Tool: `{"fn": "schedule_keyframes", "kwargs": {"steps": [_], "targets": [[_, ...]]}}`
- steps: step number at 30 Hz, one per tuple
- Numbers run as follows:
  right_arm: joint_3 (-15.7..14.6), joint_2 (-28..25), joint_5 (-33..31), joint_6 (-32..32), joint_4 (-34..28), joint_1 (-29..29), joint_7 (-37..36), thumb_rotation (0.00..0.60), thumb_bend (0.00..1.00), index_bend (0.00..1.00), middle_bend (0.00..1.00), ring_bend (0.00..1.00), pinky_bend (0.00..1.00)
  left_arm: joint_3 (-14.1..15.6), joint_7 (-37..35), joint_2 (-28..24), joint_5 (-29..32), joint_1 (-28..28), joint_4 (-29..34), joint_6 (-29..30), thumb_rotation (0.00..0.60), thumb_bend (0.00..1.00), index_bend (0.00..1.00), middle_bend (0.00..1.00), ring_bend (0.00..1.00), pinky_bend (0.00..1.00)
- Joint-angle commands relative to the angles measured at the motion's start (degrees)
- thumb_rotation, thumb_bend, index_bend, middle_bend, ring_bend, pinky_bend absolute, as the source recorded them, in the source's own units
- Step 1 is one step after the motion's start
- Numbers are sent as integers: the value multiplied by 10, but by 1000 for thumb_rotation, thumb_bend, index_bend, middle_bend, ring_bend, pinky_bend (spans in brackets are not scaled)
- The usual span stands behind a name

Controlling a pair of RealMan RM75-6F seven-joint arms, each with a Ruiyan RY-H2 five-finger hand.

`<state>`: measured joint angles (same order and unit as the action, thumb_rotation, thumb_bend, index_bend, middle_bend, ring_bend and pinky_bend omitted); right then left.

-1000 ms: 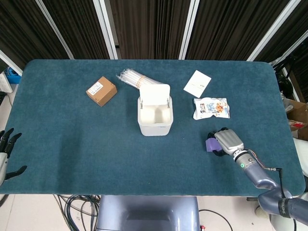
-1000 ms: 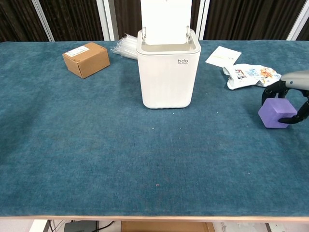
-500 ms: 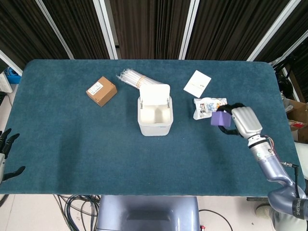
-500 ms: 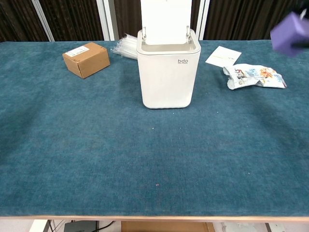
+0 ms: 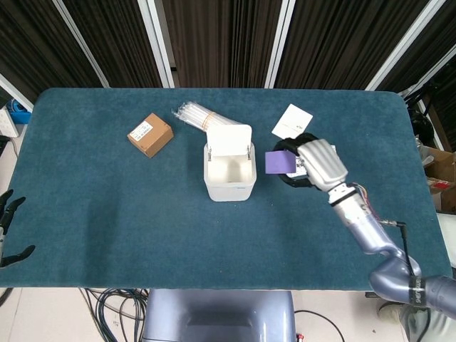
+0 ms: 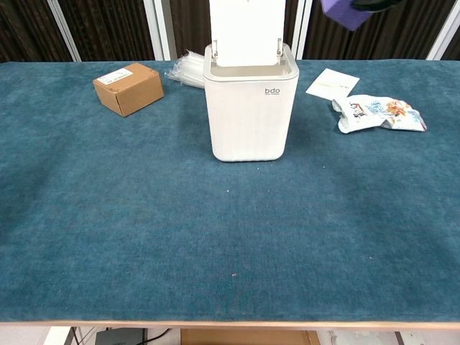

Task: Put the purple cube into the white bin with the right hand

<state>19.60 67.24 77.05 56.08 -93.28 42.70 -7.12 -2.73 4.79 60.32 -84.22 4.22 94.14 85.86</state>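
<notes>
Dark curtains with white vertical strips hang behind the counter (image 5: 107, 214), which is covered with a blue-green cloth.

On the counter, near its middle, stands the white bin (image 5: 229, 174) with its lid raised upright at the back, so the inside is open from above. Behind the bin, to the left, lies a bundle of clear plastic tubes (image 5: 198, 115), and further left is a brown cardboard box (image 5: 150, 134) with a white label. To the right of the bin there is a white card (image 5: 292, 122), and a printed snack packet (image 6: 379, 113) lies near it on the cloth.

From the lower right comes the right hand (image 5: 313, 164), and it grasps the purple cube (image 5: 278, 162) in its dark fingers. The cube is lifted above the counter, just to the right of the bin and a little higher than its rim; in the chest view only its lower part shows at the top edge.

At the far left edge, the left hand (image 5: 8, 228) is beside the counter with fingers spread, holding nothing.
</notes>
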Motion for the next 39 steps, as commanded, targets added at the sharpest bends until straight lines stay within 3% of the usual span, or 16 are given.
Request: {"fn": "schedule_keyframes", "kwargs": {"steps": [1,11,17,20,25,28,33,39], "targets": [[14,18,-31,-29,-3,32,36,600,412,575,483,419,303,0,-1,0,1,0,0,0,600,49,192,113,0,0],[20,48,-100,-75,-8,93,112,600,413,571,475,416,303,-1,-4,0,-1,0,0,-1,600,48,192,113,0,0],[11,66,-139,-103,7,124,154,600,385,499,428,375,303,0,-8,-2,-2,0,0,-1,600,48,192,113,0,0],[6,74,-165,-118,18,139,170,600,338,424,380,330,298,0,-8,-2,-2,0,0,-1,600,49,192,113,0,0],[-4,78,-211,-132,29,156,197,600,150,138,131,135,226,0,-10,-3,-2,1,0,-3,600,48,192,113,0,0],[-6,71,-241,-140,24,165,208,600,59,27,41,85,212,0,-8,-2,-1,1,0,-3,600,48,192,113,0,0],[-8,60,-262,-133,8,169,212,600,18,9,19,74,212,-2,-2,0,3,1,0,-3,600,49,192,113,0,0],[-16,-15,-252,-109,-37,135,205,600,18,10,33,75,212,-2,0,0,4,1,-1,-4,600,49,192,113,0,0]]}}
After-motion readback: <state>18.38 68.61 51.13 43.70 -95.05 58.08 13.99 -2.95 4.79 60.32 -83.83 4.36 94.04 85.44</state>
